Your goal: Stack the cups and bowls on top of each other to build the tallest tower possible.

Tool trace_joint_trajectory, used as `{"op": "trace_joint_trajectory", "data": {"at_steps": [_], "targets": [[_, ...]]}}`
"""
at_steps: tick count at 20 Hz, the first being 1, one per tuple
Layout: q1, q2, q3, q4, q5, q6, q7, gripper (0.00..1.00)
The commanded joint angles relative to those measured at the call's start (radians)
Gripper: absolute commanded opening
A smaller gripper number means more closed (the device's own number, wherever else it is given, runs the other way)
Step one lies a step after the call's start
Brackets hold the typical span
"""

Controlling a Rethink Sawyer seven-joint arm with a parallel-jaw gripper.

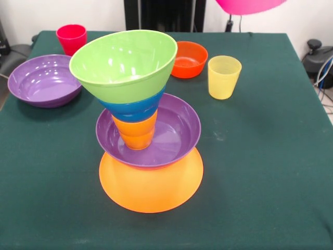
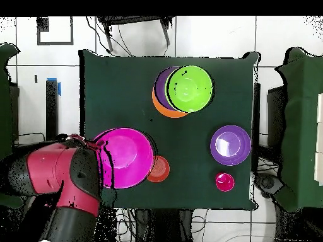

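The tower stands mid-table: an upturned yellow-orange bowl (image 1: 151, 186), a purple bowl (image 1: 174, 130) on it, the orange cup (image 1: 136, 133) standing in that, then the small blue bowl (image 1: 132, 107) and the green bowl (image 1: 125, 60) on top, tilted. From overhead the green bowl (image 2: 189, 88) covers most of the tower. The big pink bowl (image 2: 129, 157) hangs above the table at the arm's end; its underside shows at the front view's top edge (image 1: 250, 5). My gripper (image 2: 99, 146) is at its rim, mostly hidden.
On the green table (image 1: 260, 156) stand the second purple bowl (image 1: 44, 80), the red-pink cup (image 1: 71, 38), the orange-red bowl (image 1: 188, 59) and the yellow cup (image 1: 224, 76). Overhead, the pink bowl hides the yellow cup and part of the orange-red bowl (image 2: 160, 170).
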Motion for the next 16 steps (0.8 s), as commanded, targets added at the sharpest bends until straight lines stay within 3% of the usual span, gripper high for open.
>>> {"op": "trace_joint_trajectory", "data": {"at_steps": [1,8,16], "targets": [[-0.09,-0.064,0.171,-0.125,-0.121,0.228,-0.311,0.0],[-0.19,-0.088,0.253,-0.186,-0.175,0.27,-0.394,0.0],[-0.321,-0.065,0.381,-0.282,-0.197,0.312,-0.498,0.0]]}}
